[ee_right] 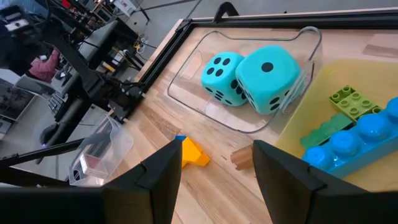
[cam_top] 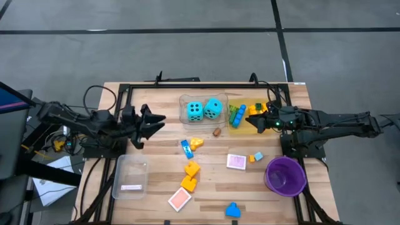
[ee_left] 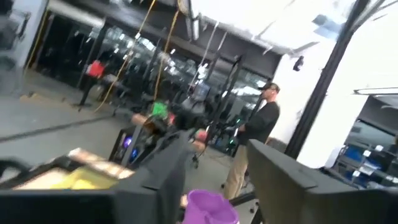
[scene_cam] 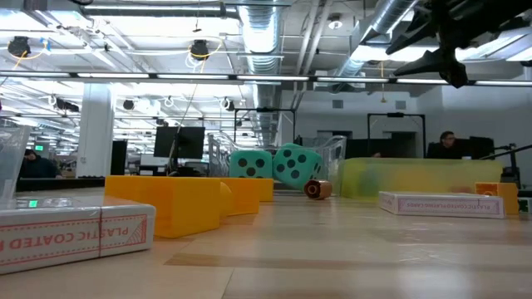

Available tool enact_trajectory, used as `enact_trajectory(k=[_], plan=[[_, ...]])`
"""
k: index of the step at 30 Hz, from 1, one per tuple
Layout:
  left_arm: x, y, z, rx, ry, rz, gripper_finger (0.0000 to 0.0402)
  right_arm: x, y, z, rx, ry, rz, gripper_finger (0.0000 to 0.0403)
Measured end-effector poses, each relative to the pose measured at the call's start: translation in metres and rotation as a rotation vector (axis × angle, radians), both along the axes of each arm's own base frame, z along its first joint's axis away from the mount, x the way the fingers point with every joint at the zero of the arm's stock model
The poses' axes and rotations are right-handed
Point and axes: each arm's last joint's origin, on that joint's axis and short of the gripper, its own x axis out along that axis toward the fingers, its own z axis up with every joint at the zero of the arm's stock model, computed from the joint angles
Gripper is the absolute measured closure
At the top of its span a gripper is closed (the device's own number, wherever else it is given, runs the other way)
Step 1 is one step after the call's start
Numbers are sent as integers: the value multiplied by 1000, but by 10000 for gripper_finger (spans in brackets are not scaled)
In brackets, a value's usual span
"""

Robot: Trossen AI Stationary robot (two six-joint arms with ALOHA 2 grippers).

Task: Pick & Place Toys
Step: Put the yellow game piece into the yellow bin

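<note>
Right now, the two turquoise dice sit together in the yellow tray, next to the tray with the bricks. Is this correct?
Not quite. The two turquoise dice sit together in the clear tray, not a yellow one; the yellow tray beside it holds the bricks. The high and right wrist views show this.

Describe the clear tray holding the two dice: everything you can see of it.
The clear tray looks like thin transparent plastic, rectangular with rounded corners and low walls. It sits flat on the wooden table at the far middle, beside the yellow tray. Two turquoise foam dice fill it, side by side and touching. No gripper touches it.
</note>
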Motion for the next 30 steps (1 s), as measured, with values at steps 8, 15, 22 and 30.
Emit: enact_trajectory(k=[8,15,22,30], plan=[[33,-19,19,139,10,38,113,0,0,0,2,0,3,214],[81,-29,24,264,232,109,63,0,0,0,2,0,4,214],[121,-40,-3,229,500,56,51,0,0,0,4,-1,9,214],[137,-58,-51,33,734,-79,41,2,4,3,24,-33,100,214]])
